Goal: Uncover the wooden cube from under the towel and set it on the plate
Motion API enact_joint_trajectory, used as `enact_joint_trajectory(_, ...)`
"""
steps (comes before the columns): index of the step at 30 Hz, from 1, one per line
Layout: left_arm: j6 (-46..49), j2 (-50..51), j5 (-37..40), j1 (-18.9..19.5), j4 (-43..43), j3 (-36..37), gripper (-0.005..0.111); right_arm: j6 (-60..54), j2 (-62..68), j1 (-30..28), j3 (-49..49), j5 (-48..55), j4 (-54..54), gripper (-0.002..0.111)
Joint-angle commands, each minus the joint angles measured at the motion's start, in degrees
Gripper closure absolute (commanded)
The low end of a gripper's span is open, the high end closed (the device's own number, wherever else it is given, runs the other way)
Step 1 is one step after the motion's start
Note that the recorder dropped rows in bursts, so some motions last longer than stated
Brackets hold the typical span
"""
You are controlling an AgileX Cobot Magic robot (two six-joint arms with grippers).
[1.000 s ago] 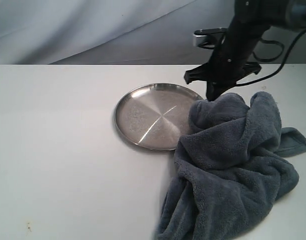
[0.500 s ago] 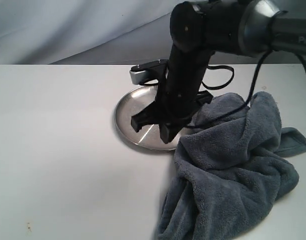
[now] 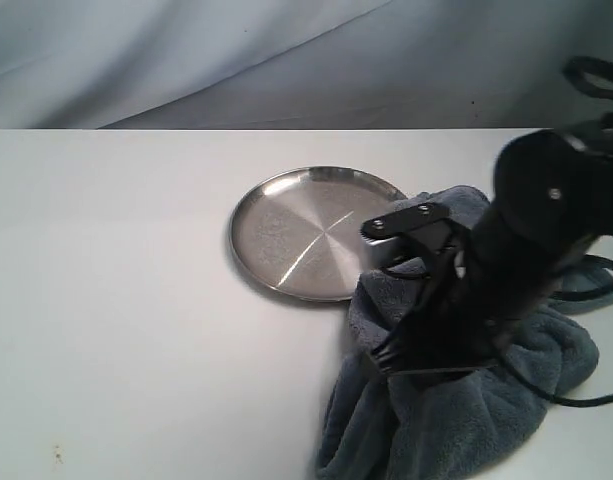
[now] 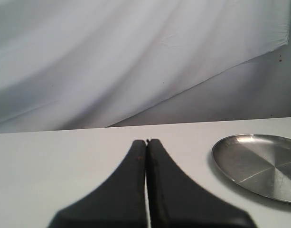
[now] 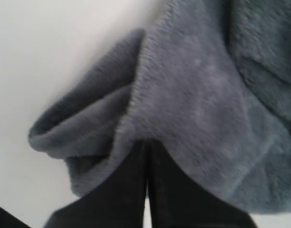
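In the exterior view, the plate (image 3: pixel 286 235) is lying bare on the table (image 3: pixel 116 300), with nothing on it. The towel (image 3: pixel 456 430) is bunching in a heap against the plate's rim, one fold lapping over it. The right gripper (image 3: pixel 384 362) is sweeping above that heap, near the plate. The wooden cube is not showing anywhere; it is probably sitting under the folds.

In the left wrist view, the left gripper (image 4: pixel 146 142) is hovering over the table apart from the plate (image 4: pixel 259 164), its fingers pressing together and holding nothing.

In the right wrist view, the right gripper (image 5: pixel 146 145) is moving its closed fingers over the towel. No cloth is caught between them.

To do this step well, the fingers should be biting a full fold, then lifting and drawing it away from the plate, slowly, so the cube is not dragging along with the cloth.
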Motion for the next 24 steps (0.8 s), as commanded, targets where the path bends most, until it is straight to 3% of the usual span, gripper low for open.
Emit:
enact_joint_trajectory(1,-0.1,-0.2,-0.6,0.1,-0.1,0.3,0.107,-1.9,-4.7,-9.1,4.7,-2.0,-0.7,0.108)
enact_joint_trajectory(9,-0.1,-0.2,-0.6,0.1,-0.1,0.3,0.107,-6.6,-4.8,-29.4,4.8,-6.9,-0.7,0.108)
enact_joint_trajectory(12,-0.1,-0.2,-0.6,0.1,-0.1,0.3,0.107,-6.6,-4.3,-33.8,3.2,-8.9,0.4,0.108)
enact_joint_trajectory(24,-0.1,-0.2,-0.6,0.1,-0.1,0.3,0.107,-7.2,9.8,-34.5,-20.9,1.3,1.1,0.108)
